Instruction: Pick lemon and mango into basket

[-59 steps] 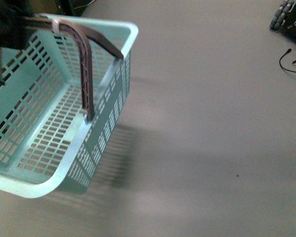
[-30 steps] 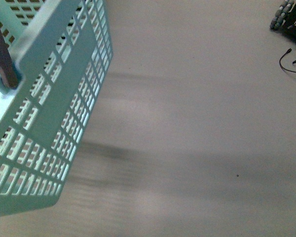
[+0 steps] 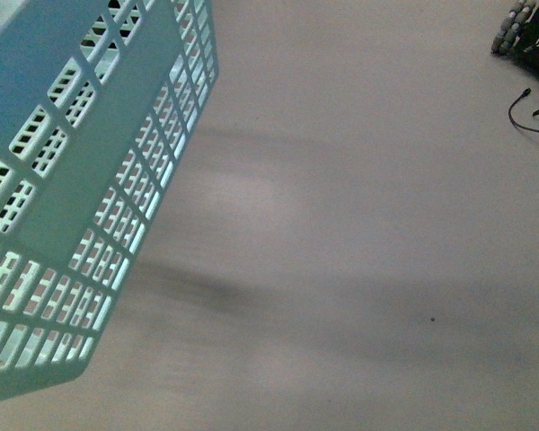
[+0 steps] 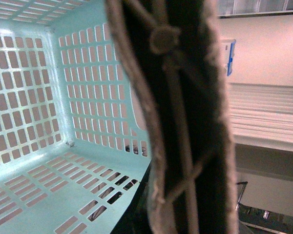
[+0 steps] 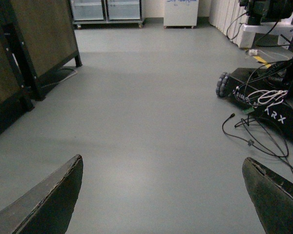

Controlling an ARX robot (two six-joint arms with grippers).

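Over the gray floor (image 3: pixel 359 224) the aqua basket (image 3: pixel 81 180) tilts at the robot's left, its brown handle (image 4: pixel 180 126) close across the left wrist camera, the left gripper unseen so its grip cannot be told, while the right gripper (image 5: pixel 162 168) is spread wide, empty.

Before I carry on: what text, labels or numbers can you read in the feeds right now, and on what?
"ARX": white letters on the black wheeled base, right wrist view.
"GES": letters cut off by the frame edge, on the same base, front view.
Blue writing on the white cabinet: too blurred to read.
Basket: no text seen.
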